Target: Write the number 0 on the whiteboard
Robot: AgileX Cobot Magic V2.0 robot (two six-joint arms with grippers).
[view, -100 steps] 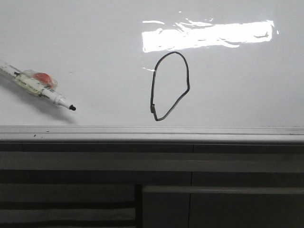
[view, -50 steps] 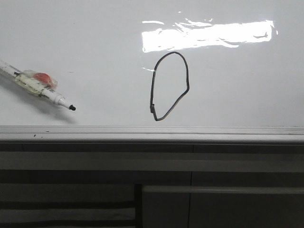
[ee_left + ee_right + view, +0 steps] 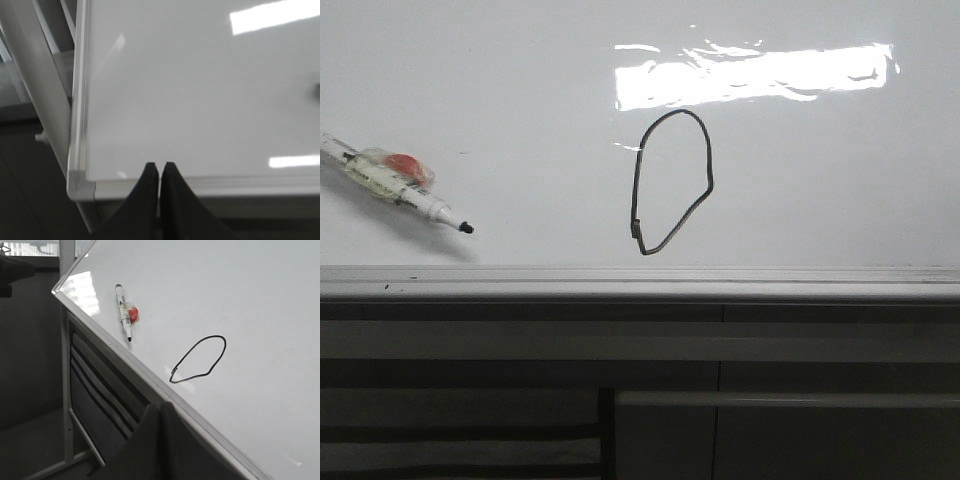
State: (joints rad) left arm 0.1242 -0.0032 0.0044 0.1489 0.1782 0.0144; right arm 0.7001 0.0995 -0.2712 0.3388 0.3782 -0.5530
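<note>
The number 0 [image 3: 670, 180] is a thin black lopsided loop drawn near the middle of the whiteboard [image 3: 820, 180]. It also shows in the right wrist view [image 3: 199, 360]. A white marker [image 3: 395, 182] with a red patch on its wrapper lies loose on the board at the left, black tip uncapped; it shows in the right wrist view [image 3: 123, 313] too. My left gripper [image 3: 159, 166] is shut and empty at the board's near corner rail. My right gripper [image 3: 160, 407] is shut and empty, off the board's front edge, short of the loop. Neither gripper shows in the front view.
A silver-grey rail [image 3: 640, 282] runs along the board's front edge, with grey frame bars [image 3: 770, 398] below it. A bright rectangular glare [image 3: 755, 75] sits above the loop. A white stand post [image 3: 40, 95] stands beside the board's corner.
The whole front view has shifted a few pixels to the left. The marker and the loop keep their places relative to each other.
</note>
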